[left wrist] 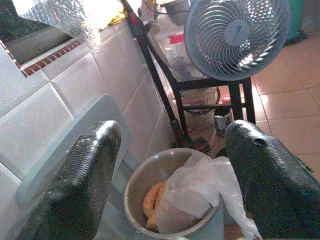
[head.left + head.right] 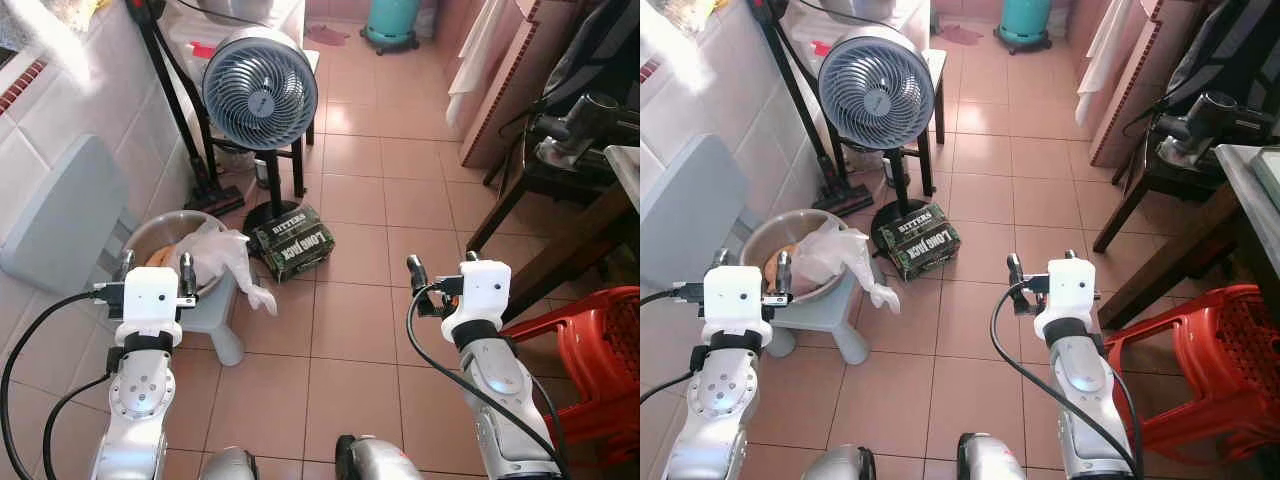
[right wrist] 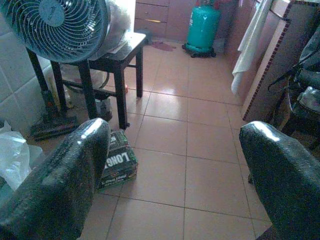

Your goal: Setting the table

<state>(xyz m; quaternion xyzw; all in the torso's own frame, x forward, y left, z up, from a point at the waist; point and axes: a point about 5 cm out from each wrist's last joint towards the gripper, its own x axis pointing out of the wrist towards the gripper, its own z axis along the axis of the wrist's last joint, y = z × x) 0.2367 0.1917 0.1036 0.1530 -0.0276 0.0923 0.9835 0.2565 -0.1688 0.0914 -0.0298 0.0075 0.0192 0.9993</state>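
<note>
Standing on a tiled kitchen floor, both arms raised forward, nothing held. Left hand (image 2: 157,268) released, fingers spread wide apart; right hand (image 3: 175,165) released too, fingers parted with bare tile between them.

Just ahead of the left hand and a little below: a metal bowl (image 2: 150,232) set on a small pale stool (image 2: 215,318) against the tiled wall, holding a crumpled white plastic bag (image 2: 225,255) and something orange-yellow (image 1: 152,202), hard to identify. Probably the nearest candidate for table setting, though uncertain. Round, so no real long axis; mouth facing up, bag spilling over the rim toward the open floor. Clearly nearer the left hand than the right, which hovers over open tile well apart from it.

Dark wooden counter (image 2: 1250,170) at the far right edge, beyond the right arm, with a red plastic chair (image 2: 1200,360) pushed beside it. Likely destination, on the opposite side from the bowl.

Elsewhere: round fan (image 2: 260,90) on a black stand, a dark printed box (image 2: 292,242) on the floor beside its base, a green gas cylinder (image 3: 202,27) at the far end.

Task judged barely begun.
</note>
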